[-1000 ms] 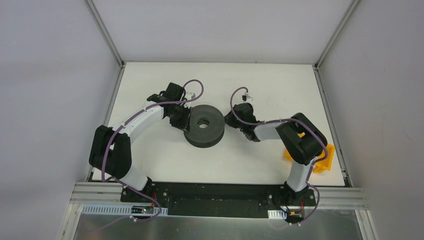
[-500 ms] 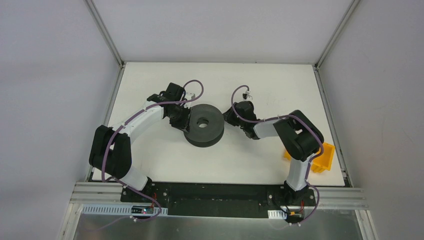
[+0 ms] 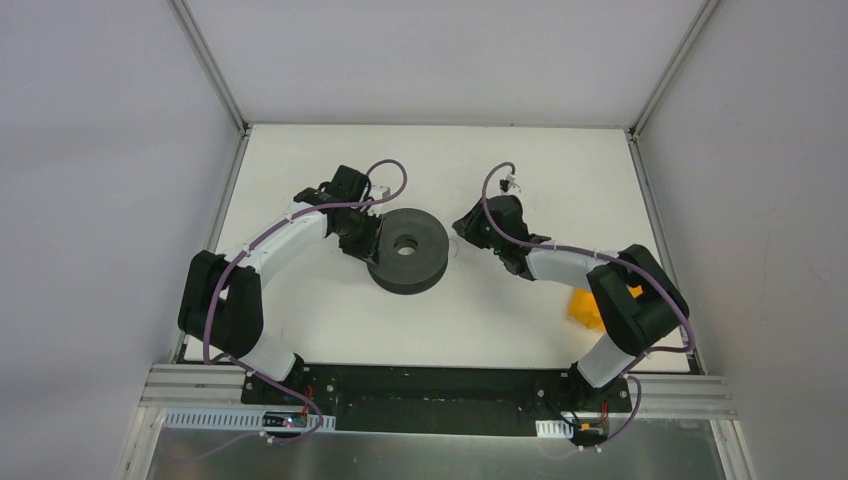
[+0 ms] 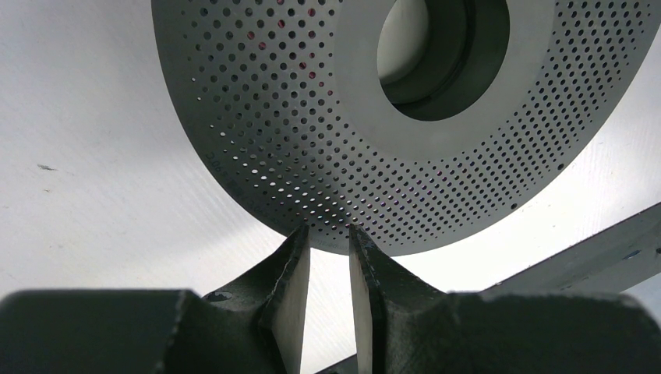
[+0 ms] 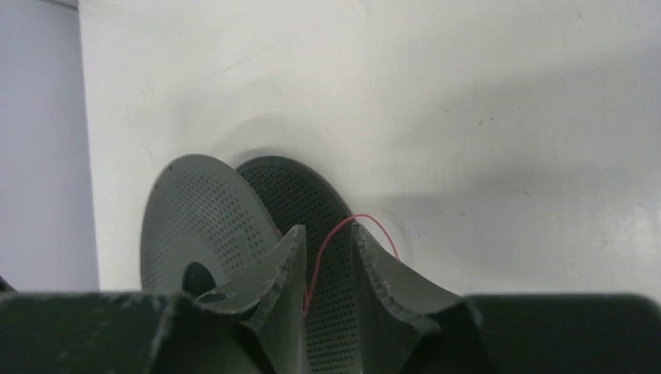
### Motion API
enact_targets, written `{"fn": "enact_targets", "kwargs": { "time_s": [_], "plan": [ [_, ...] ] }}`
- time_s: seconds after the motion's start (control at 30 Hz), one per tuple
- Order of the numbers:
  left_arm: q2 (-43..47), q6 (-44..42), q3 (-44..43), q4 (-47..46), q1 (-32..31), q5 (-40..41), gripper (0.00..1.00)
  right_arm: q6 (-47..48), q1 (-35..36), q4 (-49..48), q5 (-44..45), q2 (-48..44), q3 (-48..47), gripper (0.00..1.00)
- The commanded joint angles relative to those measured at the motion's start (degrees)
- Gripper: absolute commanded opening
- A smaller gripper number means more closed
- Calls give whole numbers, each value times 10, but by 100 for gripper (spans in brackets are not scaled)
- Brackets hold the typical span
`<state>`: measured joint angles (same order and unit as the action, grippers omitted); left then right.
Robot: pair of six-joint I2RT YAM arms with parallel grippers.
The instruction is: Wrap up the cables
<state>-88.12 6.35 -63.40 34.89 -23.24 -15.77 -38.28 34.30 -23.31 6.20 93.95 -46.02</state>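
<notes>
The dark grey spool [image 3: 407,250] lies flat mid-table. My left gripper [image 3: 364,238] is at its left rim. In the left wrist view, the left gripper [image 4: 327,231] has its jaws a narrow gap apart, with only white table between them. Its tips sit at the rim of the spool's perforated flange [image 4: 312,117]. My right gripper [image 3: 463,230] hangs just right of the spool. In the right wrist view, the cable [image 5: 323,249], a thin red strand, runs loosely up between the parted jaws of the right gripper [image 5: 326,228]. It curls over the right fingertip, with the spool [image 5: 210,226] behind.
An orange bin [image 3: 583,304] sits at the right, mostly hidden by the right arm's elbow. Metal frame posts stand at the table's far corners. Purple hoses loop above both wrists.
My right arm has swung its elbow out to the right and toward the near edge. Its gripper has drawn slightly back from the spool and its jaws have widened. The left arm stayed still.
</notes>
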Motion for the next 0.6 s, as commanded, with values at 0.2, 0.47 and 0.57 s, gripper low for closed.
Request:
{"fn": "enact_targets", "kwargs": {
  "time_s": [0.2, 0.47, 0.57],
  "plan": [
    [0, -12, -6, 11, -1, 3, 24, 517, -46, -252, -71, -29, 130, 24],
    [-2, -10, -7, 11, -1, 6, 24, 823, -124, -448, -413, 74, 128, 31],
    [-3, -9, -6, 11, 0, 17, 24, 952, -132, -393, -459, 83, 121, 32]
  ]
}}
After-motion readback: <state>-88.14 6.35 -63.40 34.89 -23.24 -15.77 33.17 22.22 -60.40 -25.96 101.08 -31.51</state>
